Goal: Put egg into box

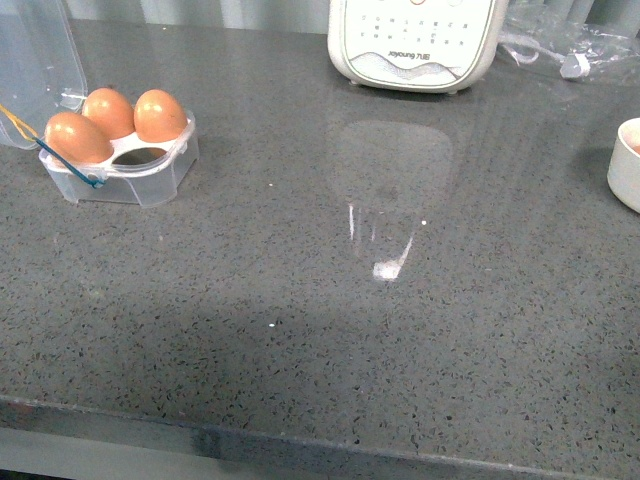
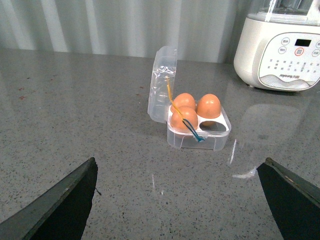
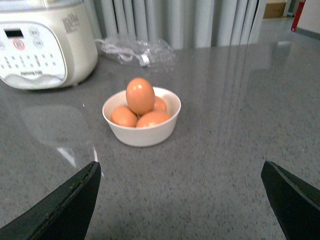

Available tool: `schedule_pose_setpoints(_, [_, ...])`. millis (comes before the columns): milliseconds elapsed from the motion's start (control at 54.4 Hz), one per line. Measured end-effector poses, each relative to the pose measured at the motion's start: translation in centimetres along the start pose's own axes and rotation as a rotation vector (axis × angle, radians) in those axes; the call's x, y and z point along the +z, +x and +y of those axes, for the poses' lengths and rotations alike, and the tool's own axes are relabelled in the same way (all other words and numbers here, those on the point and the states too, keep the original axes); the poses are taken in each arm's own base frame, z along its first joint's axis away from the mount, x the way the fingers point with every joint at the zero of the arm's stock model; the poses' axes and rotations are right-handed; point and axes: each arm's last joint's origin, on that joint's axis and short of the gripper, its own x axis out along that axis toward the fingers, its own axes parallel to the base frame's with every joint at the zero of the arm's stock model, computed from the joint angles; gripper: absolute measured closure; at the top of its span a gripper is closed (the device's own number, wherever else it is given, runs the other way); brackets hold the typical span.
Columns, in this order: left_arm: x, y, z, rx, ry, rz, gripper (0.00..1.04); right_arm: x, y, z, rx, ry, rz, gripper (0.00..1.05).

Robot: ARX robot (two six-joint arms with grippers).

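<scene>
**A:** Which step is the robot on?

**B:** It looks to be about to fetch. The box point(image 1: 128, 175) sits near the far-left corner of the countertop point(image 1: 320, 330) with its lid point(image 1: 35, 60) open. It holds three seated eggs point(image 1: 110, 110) and has one vacant cup point(image 1: 150, 156).

**A:** And the egg?

**B:** It is in the white bowl point(image 3: 142, 132) at the countertop's right edge, perched on top of three other eggs point(image 3: 123, 116) and touching them. It is well apart from the box.

**A:** What about the pincers?

**B:** The right gripper point(image 3: 180, 162) faces the bowl with its fingers spread wide and nothing between them. The left gripper point(image 2: 179, 161) is also spread and empty, and it faces the box.

**A:** What does the next move call for?

**B:** Probably the right arm should come over the bowl and close gently on the top egg. It would lift the egg straight up so the others don't roll. Then it has to cross the whole countertop and lower the egg squarely into the vacant cup.
</scene>
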Motion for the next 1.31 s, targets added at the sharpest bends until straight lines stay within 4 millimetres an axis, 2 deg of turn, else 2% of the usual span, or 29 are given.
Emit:
schedule_pose_setpoints(92, [0.0,0.0,0.0,0.0,0.0,0.0,0.07,1.4,0.5,-0.1,0.024,0.0,-0.067,0.07])
schedule_pose_setpoints(202, [0.0,0.0,0.0,0.0,0.0,0.0,0.07,2.5,2.4,-0.9,0.02,-0.035,-0.118,0.07])
schedule_pose_setpoints(258, [0.0,0.0,0.0,0.0,0.0,0.0,0.07,3.4,4.0,-1.3,0.022,-0.056,-0.145,0.07])
schedule_pose_setpoints(313, [0.0,0.0,0.0,0.0,0.0,0.0,0.07,4.6,6.3,-1.7,0.05,-0.052,-0.14,0.07])
schedule_pose_setpoints(497, [0.0,0.0,0.0,0.0,0.0,0.0,0.07,5.5,12.9,-0.9,0.106,-0.028,-0.005,0.07])
schedule_pose_setpoints(626, [0.0,0.0,0.0,0.0,0.0,0.0,0.07,6.0,16.3,-0.1,0.146,0.027,0.046,0.07])
schedule_pose_setpoints(718, [0.0,0.0,0.0,0.0,0.0,0.0,0.07,5.7,18.1,0.8,0.168,0.027,0.105,0.07])
schedule_pose_setpoints(846, [0.0,0.0,0.0,0.0,0.0,0.0,0.07,5.2,19.6,1.5,0.189,0.019,0.179,0.07])
schedule_pose_setpoints(1012, [0.0,0.0,0.0,0.0,0.0,0.0,0.07,4.8,21.1,1.5,0.196,0.001,0.23,0.07])
schedule_pose_setpoints(1306, [0.0,0.0,0.0,0.0,0.0,0.0,0.07,3.5,21.6,1.1,0.215,-0.019,0.295,0.07])
